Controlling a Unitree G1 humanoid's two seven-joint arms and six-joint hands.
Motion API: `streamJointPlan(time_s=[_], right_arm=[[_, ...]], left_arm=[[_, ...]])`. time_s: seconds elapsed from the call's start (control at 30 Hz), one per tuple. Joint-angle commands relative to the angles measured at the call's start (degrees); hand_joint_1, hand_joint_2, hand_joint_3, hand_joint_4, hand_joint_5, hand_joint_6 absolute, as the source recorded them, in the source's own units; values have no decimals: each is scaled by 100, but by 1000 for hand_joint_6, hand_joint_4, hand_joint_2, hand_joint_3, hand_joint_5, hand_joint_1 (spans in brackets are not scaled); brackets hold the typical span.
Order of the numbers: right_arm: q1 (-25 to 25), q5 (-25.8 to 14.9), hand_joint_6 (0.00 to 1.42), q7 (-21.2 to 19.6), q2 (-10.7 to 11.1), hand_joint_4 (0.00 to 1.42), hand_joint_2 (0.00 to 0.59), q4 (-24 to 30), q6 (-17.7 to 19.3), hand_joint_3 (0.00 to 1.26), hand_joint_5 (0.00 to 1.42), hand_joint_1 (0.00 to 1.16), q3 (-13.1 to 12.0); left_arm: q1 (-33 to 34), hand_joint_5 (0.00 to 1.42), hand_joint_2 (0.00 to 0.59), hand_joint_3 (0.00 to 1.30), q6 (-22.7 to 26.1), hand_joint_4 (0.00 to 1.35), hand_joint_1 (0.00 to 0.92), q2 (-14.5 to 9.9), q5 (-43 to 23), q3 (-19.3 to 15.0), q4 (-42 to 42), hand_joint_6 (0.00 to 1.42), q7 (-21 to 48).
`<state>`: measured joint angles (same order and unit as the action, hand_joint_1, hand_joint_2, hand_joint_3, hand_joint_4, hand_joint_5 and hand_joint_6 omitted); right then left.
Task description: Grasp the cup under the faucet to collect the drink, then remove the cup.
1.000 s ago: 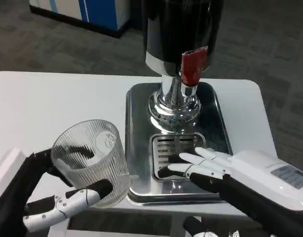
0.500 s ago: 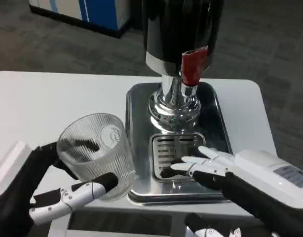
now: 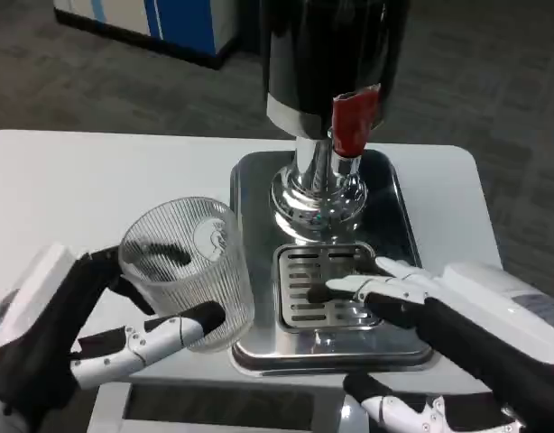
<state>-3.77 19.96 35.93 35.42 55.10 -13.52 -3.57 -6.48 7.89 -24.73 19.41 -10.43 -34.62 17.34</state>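
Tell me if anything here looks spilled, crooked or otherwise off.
No spill or damage shows. One oddity: the ribbed clear cup held by the left hand is tilted and off to the left of the drip grille, not under the red faucet lever. The right hand holds its fingers above the grille where the cup belongs.

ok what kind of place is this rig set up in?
Likely an office or lab demo space: grey carpet floor, a white table, a blue-and-white cabinet behind, and a drink dispenser on a steel drip tray.

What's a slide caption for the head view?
Left hand holds cup beside drip tray; right hand hovers over it.
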Motion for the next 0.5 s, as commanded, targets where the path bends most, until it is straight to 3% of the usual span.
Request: streamJointPlan(time_s=[0.03, 0.2, 0.5], right_arm=[[-123, -52, 32, -173, -205, 139, 454, -132, -202, 155, 48, 479, -81], [-213, -184, 32, -375, -417, 139, 438, -386, -257, 148, 69, 450, -227], [-235, -277, 18, -685, -545, 129, 386, -718, -145, 124, 72, 395, -426]], left_arm=[[167, 567, 274, 530, -86, 509, 371, -70, 94, 77, 158, 141, -73], [444, 567, 274, 532, -184, 509, 371, -78, 248, 247, 445, 141, -132], [1091, 567, 270, 540, -234, 509, 347, -158, 405, 449, 1049, 141, -155]])
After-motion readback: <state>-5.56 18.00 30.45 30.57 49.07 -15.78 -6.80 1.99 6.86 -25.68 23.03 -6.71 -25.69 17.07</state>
